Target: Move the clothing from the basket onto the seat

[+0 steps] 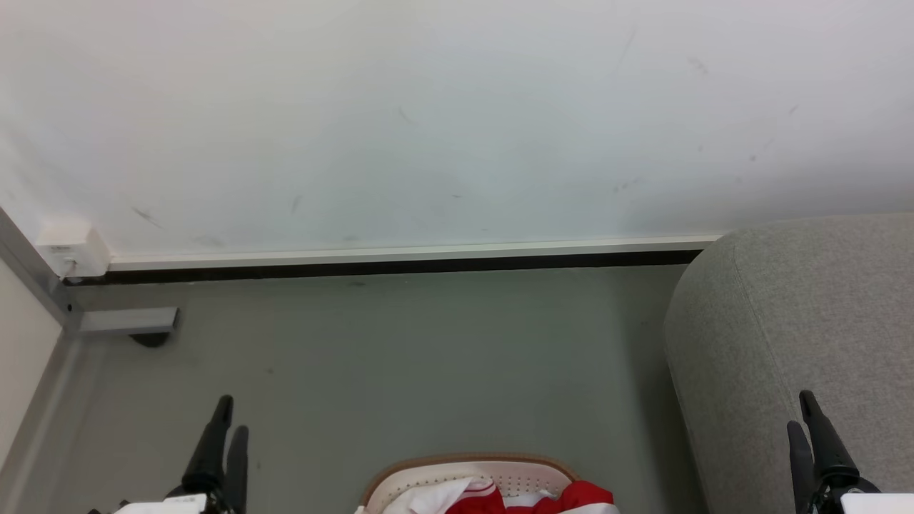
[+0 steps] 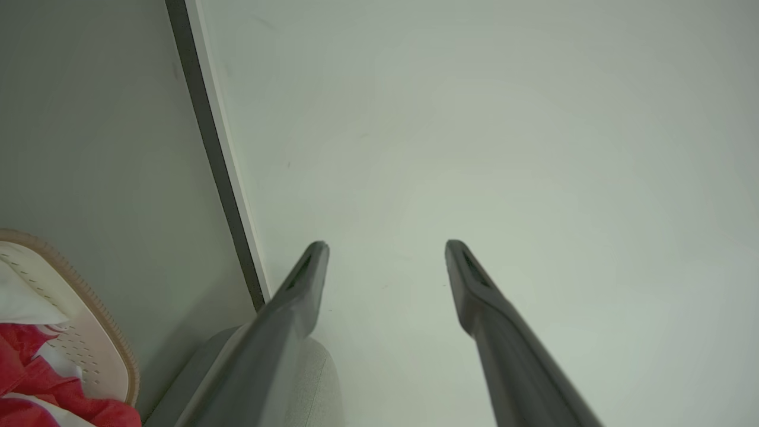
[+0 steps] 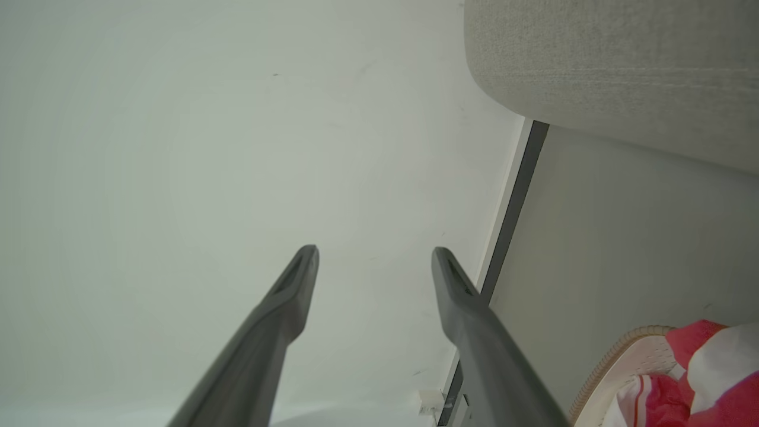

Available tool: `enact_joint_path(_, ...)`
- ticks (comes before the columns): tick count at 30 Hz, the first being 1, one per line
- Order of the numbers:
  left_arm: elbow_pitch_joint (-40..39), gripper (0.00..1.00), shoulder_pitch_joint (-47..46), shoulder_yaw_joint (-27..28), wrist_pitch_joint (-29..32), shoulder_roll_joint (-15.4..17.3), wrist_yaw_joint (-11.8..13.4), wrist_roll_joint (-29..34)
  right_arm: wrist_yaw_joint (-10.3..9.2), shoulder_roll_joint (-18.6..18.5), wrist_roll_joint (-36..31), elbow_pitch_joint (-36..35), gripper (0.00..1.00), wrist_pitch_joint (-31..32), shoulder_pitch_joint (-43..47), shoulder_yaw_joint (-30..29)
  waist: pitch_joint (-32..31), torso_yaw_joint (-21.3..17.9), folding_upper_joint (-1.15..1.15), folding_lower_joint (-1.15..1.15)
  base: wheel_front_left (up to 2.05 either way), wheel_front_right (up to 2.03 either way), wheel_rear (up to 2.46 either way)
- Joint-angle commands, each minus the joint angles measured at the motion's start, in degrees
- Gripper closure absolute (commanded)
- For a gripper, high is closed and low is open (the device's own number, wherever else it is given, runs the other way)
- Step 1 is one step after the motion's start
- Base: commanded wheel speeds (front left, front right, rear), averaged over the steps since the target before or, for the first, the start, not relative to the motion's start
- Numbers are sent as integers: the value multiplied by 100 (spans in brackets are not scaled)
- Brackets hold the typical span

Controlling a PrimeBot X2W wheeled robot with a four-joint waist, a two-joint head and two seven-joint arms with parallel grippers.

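The white basket (image 1: pixel 468 472) with a tan rim sits on the floor at the bottom middle of the head view, holding red and white clothing (image 1: pixel 493 500). The grey seat (image 1: pixel 800 321) rises at the right. My left gripper (image 1: pixel 230 417) stands open at the lower left, away from the basket. Over by the seat's front, at the lower right, my right gripper (image 1: pixel 801 410) is open too. In the left wrist view my empty left gripper (image 2: pixel 385 249) points at the wall, with the basket (image 2: pixel 89 320) and clothing (image 2: pixel 35 373) at lower left. The right gripper (image 3: pixel 375 255), basket (image 3: pixel 616 362), clothing (image 3: pixel 699 373) and seat (image 3: pixel 622 77) appear in the right wrist view.
A pale wall (image 1: pixel 428 121) with a white and black skirting strip (image 1: pixel 400 260) closes the far side. Grey floor (image 1: pixel 428 357) lies between basket and wall. A white box (image 1: pixel 71 250) and a grey bracket (image 1: pixel 128 321) sit in the left corner.
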Motion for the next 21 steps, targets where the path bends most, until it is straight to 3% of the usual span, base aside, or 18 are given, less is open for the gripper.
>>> enact_joint_path(1, -164, 0, -91, -15, -68, 29, -16, 33, -1, -53, -19, -166, 0, -77, -106, 69, 0, 0, 0, 0, 0, 0, 0)
enact_joint_path(10, -413, 0, -65, 60, -311, 35, -21, 685, -2, -99, -430, -342, 0, -347, -130, 319, 5, -25, 0, 0, 0, 0, 0)
enact_joint_path(21, -752, 0, -13, 55, -574, 43, 27, 1743, -3, -144, -1663, -716, 0, -616, -143, 559, 25, -49, 0, 0, 0, 0, 0)
